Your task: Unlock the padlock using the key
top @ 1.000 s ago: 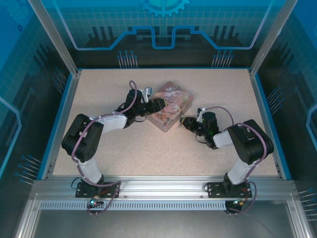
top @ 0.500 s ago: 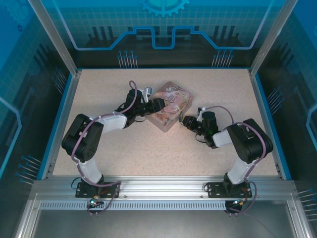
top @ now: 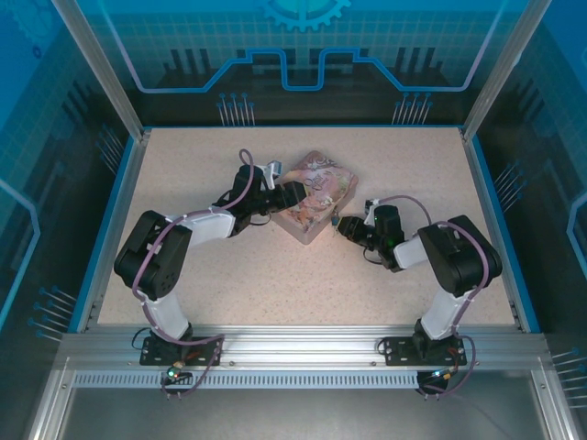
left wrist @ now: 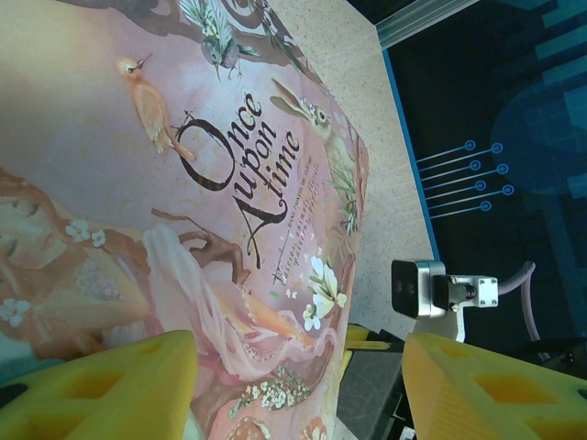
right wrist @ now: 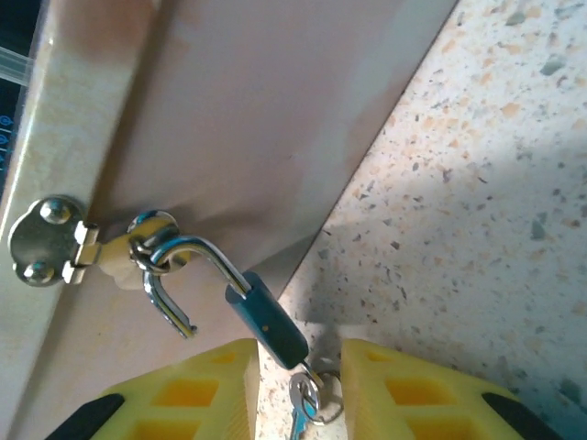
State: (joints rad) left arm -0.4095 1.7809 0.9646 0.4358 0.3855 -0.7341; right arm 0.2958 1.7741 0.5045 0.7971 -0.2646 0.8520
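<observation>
Inspecting leftward first, we found the left gripper [left wrist: 293, 346] astride the tin [left wrist: 183, 183], grip undeterminable. The padlock [right wrist: 268, 323] hung from the tin's hasp [right wrist: 55, 240], shackle [right wrist: 197, 249] open; the key [right wrist: 298, 422] lay just below, between the parted fingers of the right gripper [right wrist: 298, 356].

A pink storybook tin [top: 318, 192] sits near the middle of the speckled beige bench [top: 229, 275], turned cornerwise to its edges. In the left wrist view its lid [left wrist: 138, 229] reads "Once upon A time" in dark script, amid an orange bird [left wrist: 147, 101], a rabbit [left wrist: 316, 115], white flowers and a pale-skirted figure. In the right wrist view the tin's plain pinkish side wall [right wrist: 275, 110] meets the bench [right wrist: 477, 183], and a small silver hasp plate [right wrist: 44, 240] with two rivets is fixed to it. A blue border [top: 124, 206] rims the bench, an aluminium rail [top: 293, 344] runs along its near edge, and blue-printed transparent panels [top: 303, 55] enclose it.
</observation>
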